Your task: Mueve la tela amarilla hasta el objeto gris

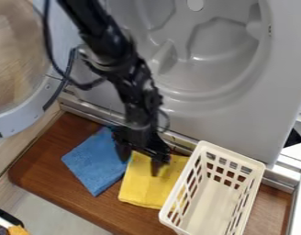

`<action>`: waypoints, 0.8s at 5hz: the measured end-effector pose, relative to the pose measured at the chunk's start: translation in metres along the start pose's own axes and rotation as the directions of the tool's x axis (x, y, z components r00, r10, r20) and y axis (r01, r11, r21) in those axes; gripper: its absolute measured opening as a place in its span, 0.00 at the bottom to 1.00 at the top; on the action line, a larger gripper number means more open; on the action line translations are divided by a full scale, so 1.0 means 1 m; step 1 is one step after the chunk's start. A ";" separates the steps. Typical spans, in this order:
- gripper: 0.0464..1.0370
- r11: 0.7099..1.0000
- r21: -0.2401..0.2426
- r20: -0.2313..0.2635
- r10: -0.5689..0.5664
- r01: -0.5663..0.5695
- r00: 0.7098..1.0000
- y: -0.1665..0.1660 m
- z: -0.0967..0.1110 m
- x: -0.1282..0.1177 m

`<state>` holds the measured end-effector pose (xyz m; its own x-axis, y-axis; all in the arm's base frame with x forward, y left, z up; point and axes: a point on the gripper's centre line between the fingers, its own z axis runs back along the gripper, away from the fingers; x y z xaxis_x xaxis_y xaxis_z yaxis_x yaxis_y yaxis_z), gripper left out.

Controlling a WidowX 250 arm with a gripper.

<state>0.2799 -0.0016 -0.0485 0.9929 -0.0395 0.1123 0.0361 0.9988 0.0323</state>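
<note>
Early on, by the look of it. No grasp seen yet: gripper spread apart, right over yellow cloth, flat on wooden surface. Left to do: pinch, lift, carry to grey machine beyond gripper.

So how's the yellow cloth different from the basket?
The yellow cloth is bright yellow; the basket is creamy white. The cloth lies flat, while the basket has walls standing up. The basket's walls have holes; the cloth shows none. Both are on the brown wood.
</note>
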 end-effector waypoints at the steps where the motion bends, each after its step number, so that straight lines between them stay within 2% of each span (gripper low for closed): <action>1: 0.96 1.000 -0.003 -0.008 -0.027 0.027 1.000 -0.017 -0.008 0.004; 3: 0.96 0.999 0.002 -0.028 -0.053 0.053 0.998 -0.035 -0.031 0.016; 4: 0.92 0.999 -0.013 -0.051 -0.037 0.037 0.998 -0.035 -0.036 0.016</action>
<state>0.2986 -0.0362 -0.0834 0.9953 -0.0751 0.0606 0.0738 0.9970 0.0237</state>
